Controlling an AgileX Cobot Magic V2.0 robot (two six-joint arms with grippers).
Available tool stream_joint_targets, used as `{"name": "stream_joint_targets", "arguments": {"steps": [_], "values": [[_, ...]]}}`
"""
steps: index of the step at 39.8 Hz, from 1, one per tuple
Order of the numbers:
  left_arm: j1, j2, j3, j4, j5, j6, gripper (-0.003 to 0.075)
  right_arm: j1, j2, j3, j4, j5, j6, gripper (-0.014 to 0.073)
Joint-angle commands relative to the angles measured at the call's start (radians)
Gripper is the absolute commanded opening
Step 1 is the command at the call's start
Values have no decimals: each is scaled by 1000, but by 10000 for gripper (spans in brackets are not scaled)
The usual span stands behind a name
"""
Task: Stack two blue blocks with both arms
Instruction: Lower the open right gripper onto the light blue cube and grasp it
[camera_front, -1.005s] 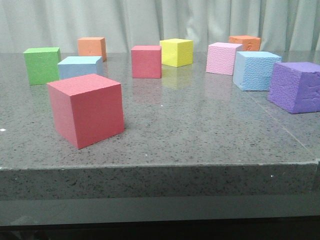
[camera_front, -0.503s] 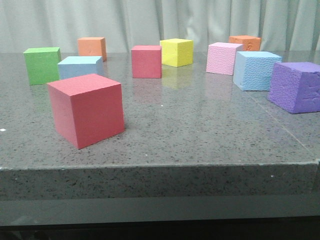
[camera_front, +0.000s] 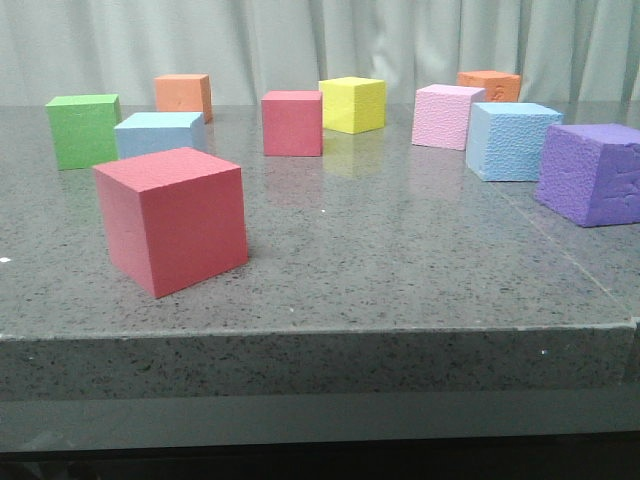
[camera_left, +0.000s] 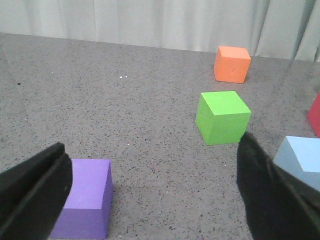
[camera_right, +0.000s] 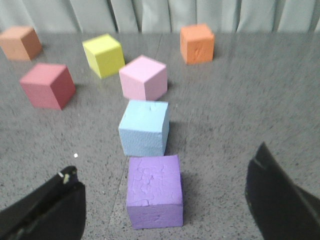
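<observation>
**Pre-grasp status: both pincers spread, both blue blocks free on the counter**

1. Pincer state. My left pincer (camera_left: 150, 200) is spread wide and holds nothing; its two fingers sit at the lower left and lower right corners of the left wrist frame. My right pincer (camera_right: 165, 210) is likewise spread and empty, with fingers at the lower corners of the right wrist frame. Neither pincer shows in the front view.

2. Block positions. The pebbly blue block (camera_front: 512, 141) stands on the counter (camera_front: 400, 260) at the right of the front frame, just beside the purple block (camera_front: 592, 174) and near the pink block (camera_front: 447, 116). The smooth blue block (camera_front: 160, 134) stands at the left, beside the green block (camera_front: 83, 130) and behind the large red block (camera_front: 172, 220). The two blue blocks are well apart, and neither is stacked.

3. Governing relation. In the right wrist frame the pebbly blue block (camera_right: 144, 128) lies at centre, straight ahead of my right pincer, but the purple block (camera_right: 154, 191) stands between them, nearly touching the blue one. In the left wrist frame the smooth blue block (camera_left: 300, 157) lies at the right edge, partly behind my right-hand finger (camera_left: 270, 195), off the pincer's centre line.

4. Judgement. Each arm should take its nearer block. My right pincer likely must pass over the purple block; my left must shift toward its blue block.
</observation>
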Motion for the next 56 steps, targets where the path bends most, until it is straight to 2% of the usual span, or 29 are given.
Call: {"name": "stream_joint_targets", "arguments": {"steps": [1,10,17,24,33,47,51,56], "values": [[-5,5,-38,-8,-89,-1,635,-3,140,-138,17,25,-11,652],[-5,5,-38,-8,-89,-1,635,5,450,-410,17,159,53,652],[-5,5,-38,-8,-89,-1,635,73,630,-592,13,233,108,647],[-5,5,-38,-8,-94,-1,635,100,787,-734,-47,300,231,647],[-5,5,-38,-8,-110,-1,635,100,892,-824,-168,368,316,647],[-5,5,-38,-8,-110,-1,635,100,942,-829,-172,354,316,644],[-5,5,-38,-8,-110,-1,635,100,942,-829,-170,357,316,582],[-5,5,-38,-8,-110,-1,635,100,944,-829,-170,362,316,419]]}}
